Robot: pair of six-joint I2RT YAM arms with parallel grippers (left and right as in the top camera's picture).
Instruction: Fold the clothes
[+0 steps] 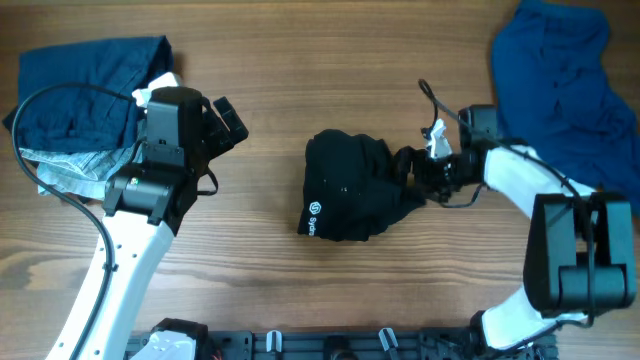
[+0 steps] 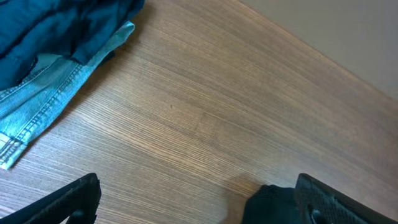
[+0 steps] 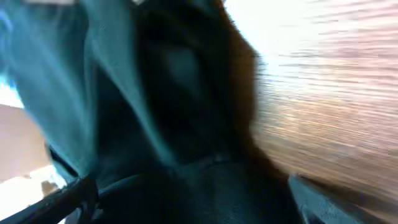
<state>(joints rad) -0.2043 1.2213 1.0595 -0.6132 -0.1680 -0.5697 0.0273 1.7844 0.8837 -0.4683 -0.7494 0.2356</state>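
Observation:
The black garment (image 1: 350,185) lies bunched in a heap at the table's middle, with its small white round logo and lettering (image 1: 313,210) at the front left. My right gripper (image 1: 405,168) is at the heap's right edge. In the right wrist view its fingers (image 3: 186,199) stand wide apart with black fabric (image 3: 180,124) filling the gap between them. My left gripper (image 1: 228,118) is open and empty, left of the heap and apart from it. In the left wrist view its fingers (image 2: 199,208) hang over bare wood.
A pile of dark blue clothes over pale denim (image 1: 90,90) lies at the back left and also shows in the left wrist view (image 2: 56,43). Another blue garment (image 1: 560,80) lies at the back right, behind my right arm. A black rack (image 1: 330,345) runs along the front edge.

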